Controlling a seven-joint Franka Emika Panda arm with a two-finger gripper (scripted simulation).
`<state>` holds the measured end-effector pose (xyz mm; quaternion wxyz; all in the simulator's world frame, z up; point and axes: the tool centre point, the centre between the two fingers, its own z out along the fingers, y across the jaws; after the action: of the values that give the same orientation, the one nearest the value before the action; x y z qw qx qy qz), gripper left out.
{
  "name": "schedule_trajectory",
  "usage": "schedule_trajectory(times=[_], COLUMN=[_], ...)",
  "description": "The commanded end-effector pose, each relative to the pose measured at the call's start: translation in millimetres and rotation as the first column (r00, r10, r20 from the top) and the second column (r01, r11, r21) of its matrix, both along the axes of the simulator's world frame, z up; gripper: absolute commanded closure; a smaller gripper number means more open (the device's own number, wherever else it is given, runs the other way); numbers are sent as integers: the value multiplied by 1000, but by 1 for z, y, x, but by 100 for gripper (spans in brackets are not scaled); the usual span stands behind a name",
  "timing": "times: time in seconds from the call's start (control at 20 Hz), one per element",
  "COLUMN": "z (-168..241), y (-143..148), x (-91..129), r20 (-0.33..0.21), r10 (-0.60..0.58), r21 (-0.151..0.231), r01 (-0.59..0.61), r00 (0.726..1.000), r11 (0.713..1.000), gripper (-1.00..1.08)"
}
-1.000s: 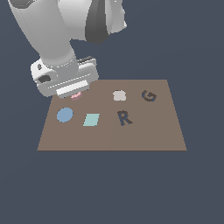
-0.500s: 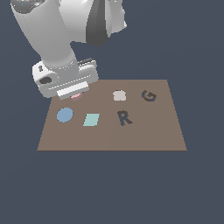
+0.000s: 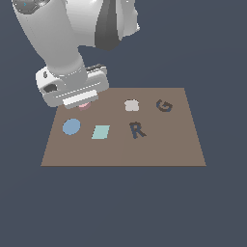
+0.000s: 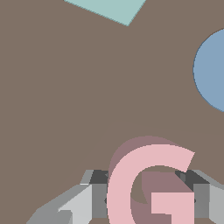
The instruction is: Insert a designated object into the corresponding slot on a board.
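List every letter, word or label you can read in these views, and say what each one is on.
"G": the pink block itself, between the gripper fingers.
"G": dark recess in the brown board.
"R": dark recess in the same board.
No printed words, brands or numbers are visible.

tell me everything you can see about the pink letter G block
The pink letter G block is a small, matte, flat-faced piece with thick sides. In the wrist view it sits between the gripper fingers, which flank both sides. In the exterior view it is mostly hidden under the hand, near the board's far corner on that view's left.
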<state>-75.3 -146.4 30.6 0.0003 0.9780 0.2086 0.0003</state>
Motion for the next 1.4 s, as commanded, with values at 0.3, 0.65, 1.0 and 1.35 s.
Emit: schedule_trajectory(times=[0.3,0.65,1.0,1.35], z=[0,1,2,3], y=[5,15,35,64], x=[-14,-36,-64,-88], r20=[0,0,1,1], r10=[-97,-252,-455,-658], r21=[0,0,0,0], r01=[97,252,455,658], r00=[995,968,891,753], r11=[995,968,891,753], gripper=[108,108,108,108])
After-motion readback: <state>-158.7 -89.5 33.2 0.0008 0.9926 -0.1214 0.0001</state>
